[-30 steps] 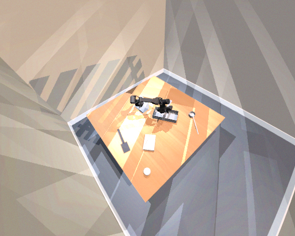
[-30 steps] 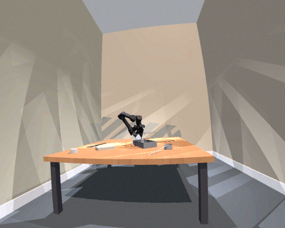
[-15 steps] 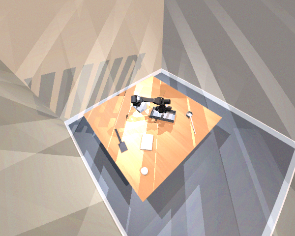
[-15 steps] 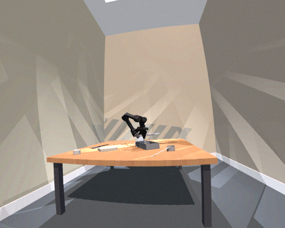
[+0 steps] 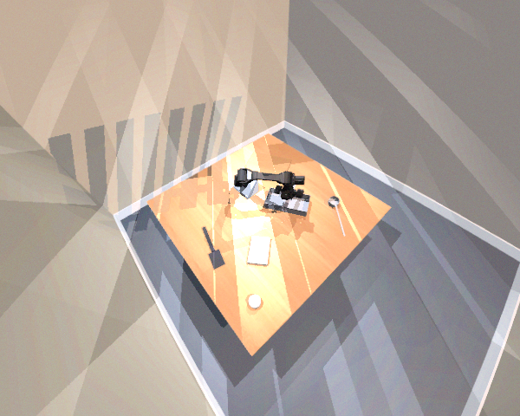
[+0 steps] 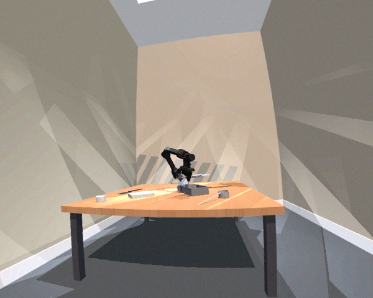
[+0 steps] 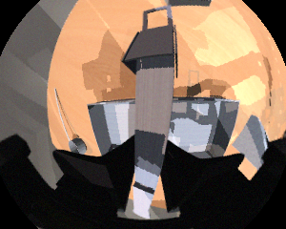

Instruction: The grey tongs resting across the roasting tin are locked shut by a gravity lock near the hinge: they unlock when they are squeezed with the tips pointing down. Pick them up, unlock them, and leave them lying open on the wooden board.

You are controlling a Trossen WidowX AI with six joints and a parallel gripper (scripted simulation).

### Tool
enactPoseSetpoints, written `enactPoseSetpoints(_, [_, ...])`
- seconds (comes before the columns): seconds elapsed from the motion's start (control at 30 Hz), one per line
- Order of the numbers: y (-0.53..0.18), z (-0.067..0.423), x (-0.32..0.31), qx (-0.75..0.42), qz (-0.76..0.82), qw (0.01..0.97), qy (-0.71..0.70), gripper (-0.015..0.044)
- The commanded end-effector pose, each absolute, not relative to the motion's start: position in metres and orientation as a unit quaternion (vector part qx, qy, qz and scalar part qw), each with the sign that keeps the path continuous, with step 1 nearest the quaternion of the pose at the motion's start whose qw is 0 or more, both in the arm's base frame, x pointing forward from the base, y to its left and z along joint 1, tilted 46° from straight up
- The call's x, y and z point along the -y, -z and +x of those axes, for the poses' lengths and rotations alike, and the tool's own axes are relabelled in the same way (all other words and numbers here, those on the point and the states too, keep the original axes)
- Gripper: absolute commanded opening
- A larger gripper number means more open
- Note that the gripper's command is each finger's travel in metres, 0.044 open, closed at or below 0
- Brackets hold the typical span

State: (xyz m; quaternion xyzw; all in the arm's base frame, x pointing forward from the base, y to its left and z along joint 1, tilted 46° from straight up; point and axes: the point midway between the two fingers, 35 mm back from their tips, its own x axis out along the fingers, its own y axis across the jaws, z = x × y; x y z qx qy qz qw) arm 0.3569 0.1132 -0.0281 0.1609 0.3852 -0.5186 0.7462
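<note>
My gripper (image 5: 287, 195) (image 6: 189, 180) (image 7: 147, 135) is shut on the grey tongs (image 6: 201, 175) (image 7: 153, 97). The tongs are held roughly level above the roasting tin (image 5: 295, 212) (image 6: 198, 191) (image 7: 230, 119), clear of its rim. Their dark hinge block and wire loop point away from the wrist camera, at the top of the wrist view. The two arms look close together; the lock itself cannot be made out. In the top view the arm hides most of the tongs. The board (image 5: 258, 250) (image 6: 141, 194) is wood-coloured and lies flat on the table.
A blue-grey angular object (image 5: 248, 190) (image 7: 252, 138) stands beside the tin. A dark spatula (image 5: 216, 258) (image 6: 130, 191) lies beyond a white block. A small round pan with a long handle (image 5: 334, 202) (image 6: 223, 194) (image 7: 77, 145) is on the tin's other side. A white cup (image 5: 254, 301) (image 6: 100, 198) stands near a table corner.
</note>
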Motion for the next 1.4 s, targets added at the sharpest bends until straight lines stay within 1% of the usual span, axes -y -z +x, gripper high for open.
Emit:
enactPoseSetpoints(0.0, [0.027, 0.356, -0.114, -0.388, 0.155, 0.734, 0.536, -0.0150])
enactPoseSetpoints(0.3, [0.023, 0.354, -0.112, -0.388, 0.132, 0.709, 0.574, -0.0150])
enactPoseSetpoints(0.63, [0.025, 0.352, -0.116, -0.393, 0.124, 0.711, 0.569, -0.0150])
enactPoseSetpoints(0.93, [0.051, 0.325, -0.170, -0.454, 0.066, 0.720, 0.521, -0.0150])
enactPoseSetpoints(1.37, [0.091, 0.262, -0.244, -0.530, -0.036, 0.721, 0.446, -0.0150])
